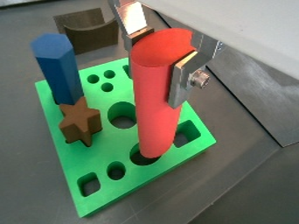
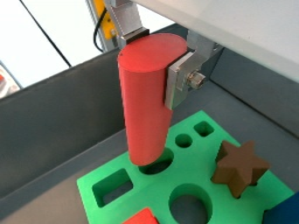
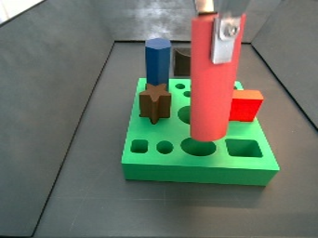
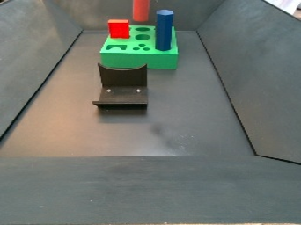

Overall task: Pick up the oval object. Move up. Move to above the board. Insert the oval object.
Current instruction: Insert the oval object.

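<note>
My gripper (image 1: 158, 54) is shut on the top of the oval object (image 1: 158, 101), a tall smooth red-pink peg held upright. It also shows in a wrist view (image 2: 146, 96) and in both side views (image 3: 209, 84) (image 4: 141, 9). The peg's lower end hovers above a hole near the edge of the green board (image 1: 193, 140) (image 3: 199, 165) (image 4: 139, 57). It is not in the hole. The silver fingers (image 2: 177, 77) clamp the peg's sides, and the gripper (image 3: 225, 28) is high above the board.
A blue hexagonal prism (image 3: 156, 60) (image 1: 56, 66) and a brown star piece (image 3: 154, 102) (image 1: 79, 122) stand in the board. A red block (image 3: 246, 105) sits at its right side. The dark fixture (image 4: 122, 85) stands on the floor beside the board. Grey walls enclose the floor.
</note>
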